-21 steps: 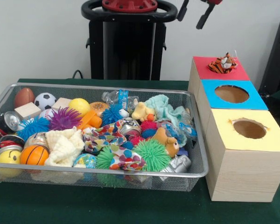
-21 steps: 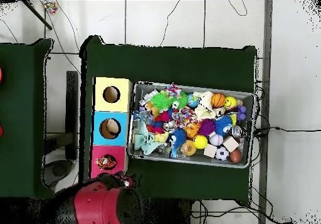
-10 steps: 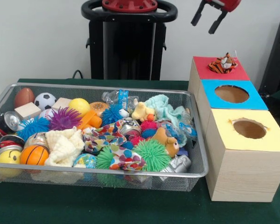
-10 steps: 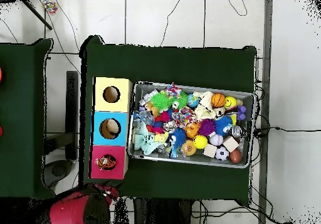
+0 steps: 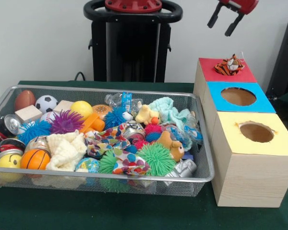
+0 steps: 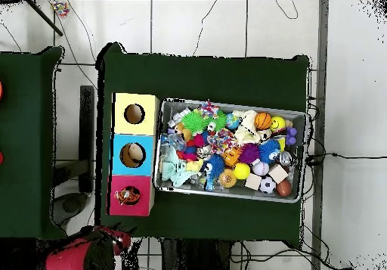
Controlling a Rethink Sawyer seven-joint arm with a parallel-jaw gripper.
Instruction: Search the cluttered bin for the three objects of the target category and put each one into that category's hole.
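Note:
A striped tiger plush (image 5: 229, 65) lies on top of the red box (image 5: 209, 68), over where its hole would be; from above the tiger plush (image 6: 127, 196) sits on the same red box (image 6: 115, 203). My gripper (image 5: 224, 24) hangs high above and behind that box, open and empty. In the overhead view the gripper (image 6: 121, 240) is off the table, below the red box. The wire bin (image 5: 110, 177) holds a yellow plush (image 5: 146, 115) and a brown plush (image 5: 172, 146) among balls, spiky toys, cans and cloths.
A blue box (image 5: 266, 104) and a yellow box (image 5: 278, 143), each with a round open hole, stand in a row with the red one to the right of the bin. The black pedestal (image 5: 132, 43) rises behind the bin.
The gripper has swung right and a little downward in the front view, away from the table. The tiger plush stays on the red box; the bin contents are unmoved.

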